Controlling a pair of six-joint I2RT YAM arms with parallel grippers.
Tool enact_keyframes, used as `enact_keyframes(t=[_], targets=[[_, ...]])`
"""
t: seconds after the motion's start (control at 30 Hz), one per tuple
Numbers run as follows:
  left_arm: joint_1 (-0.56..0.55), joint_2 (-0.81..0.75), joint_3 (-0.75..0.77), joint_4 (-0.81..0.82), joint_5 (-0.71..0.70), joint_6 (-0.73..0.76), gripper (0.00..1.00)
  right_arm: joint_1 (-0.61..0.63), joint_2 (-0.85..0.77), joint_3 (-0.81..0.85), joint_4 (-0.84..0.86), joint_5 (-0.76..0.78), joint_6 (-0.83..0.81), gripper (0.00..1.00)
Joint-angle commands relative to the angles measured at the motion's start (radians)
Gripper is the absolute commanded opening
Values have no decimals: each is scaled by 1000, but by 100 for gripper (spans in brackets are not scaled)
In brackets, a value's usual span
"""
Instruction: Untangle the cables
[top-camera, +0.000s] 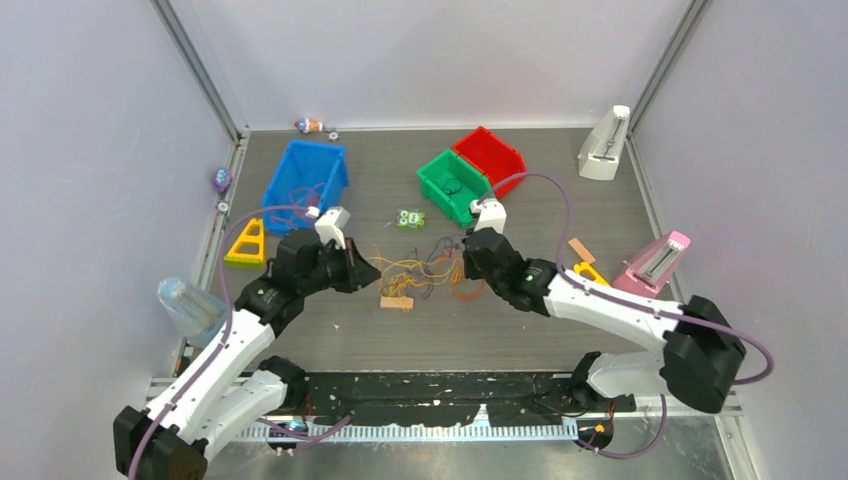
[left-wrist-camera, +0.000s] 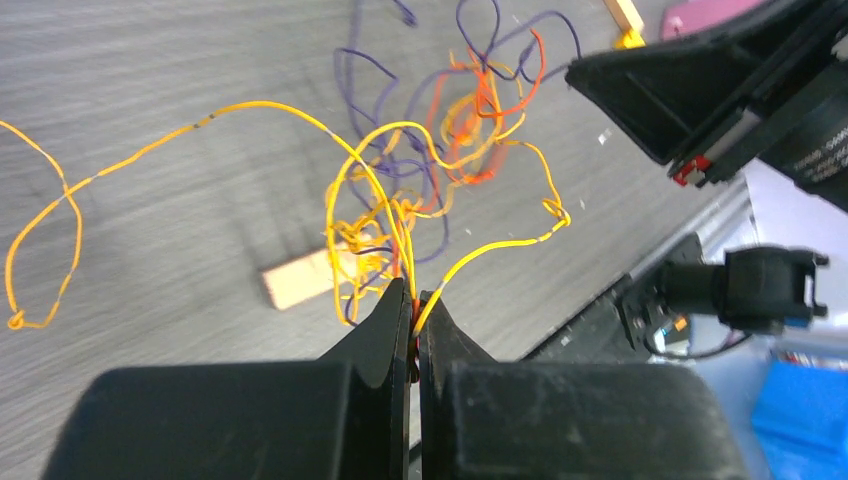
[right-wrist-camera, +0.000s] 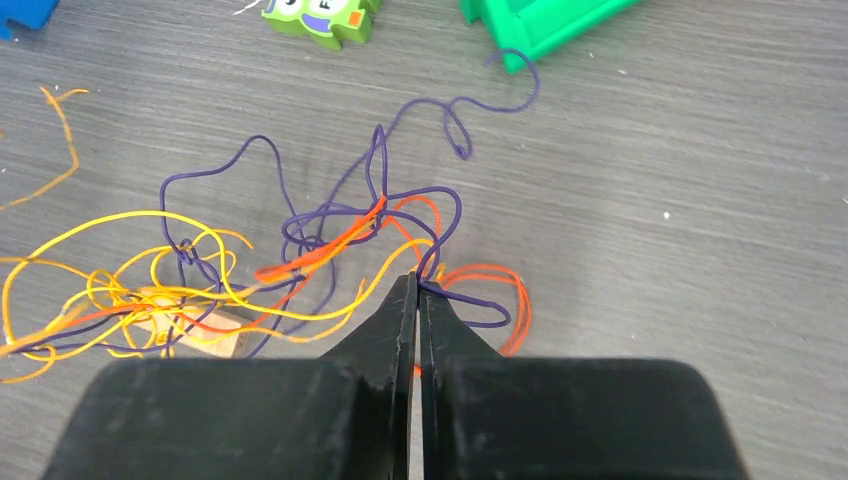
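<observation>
1. Where the two arms meet at the middle of the grey table (top-camera: 380, 340), a loose tangle of thin cables (top-camera: 420, 268) in yellow, orange, red and dark purple lies on the surface between the two grippers.
2. Left gripper (top-camera: 368, 272): black, two-fingered, at the left edge of the tangle. Seen from its own wrist, the left gripper (left-wrist-camera: 414, 300) has its jaws pressed together on a few yellow and orange strands at the tips. From there the cables (left-wrist-camera: 440, 170) fan away over the table.
3. Right gripper (top-camera: 462, 266): black, at the right edge of the tangle. Seen from its own wrist, the right gripper (right-wrist-camera: 416, 285) has its jaws closed, with a dark purple strand and a yellow one pinched at the tips. An orange loop lies just to its right.
4. Cables (right-wrist-camera: 330, 240), spread: one long yellow strand trails off to the left and ends in a small curl. A purple loop reaches toward the green bin.
5. Small flat wooden block (top-camera: 396, 302): under the near edge of the tangle, with yellow strands crossing it.
6. Green owl-faced toy block (top-camera: 409, 219): beyond the tangle, apart from it.
7. Green plastic bin (top-camera: 452, 185) and red plastic bin (top-camera: 490, 155): side by side, touching, behind the right gripper.
8. Blue plastic bin (top-camera: 305, 180): at the far left.
9. Yellow triangular frame (top-camera: 246, 243): near the blue bin's front corner.
</observation>
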Motion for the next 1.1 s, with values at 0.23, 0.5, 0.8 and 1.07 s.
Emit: enact_keyframes(t=[0.23,0.5,0.8,1.07], targets=[[-188,59,-15,92,-19,-165,1,-2,-249,-44,-304,89,97,5],[-94,247,99,47,-80,-69,15,-13,-138,59,-440,2,144,5],[-99,296,152,-7,-170,-37,95,-120,-40,100,-388,-143,141,5],[-168,257,149,-109,-251,28,97,-201,36,119,-375,-206,164,7]])
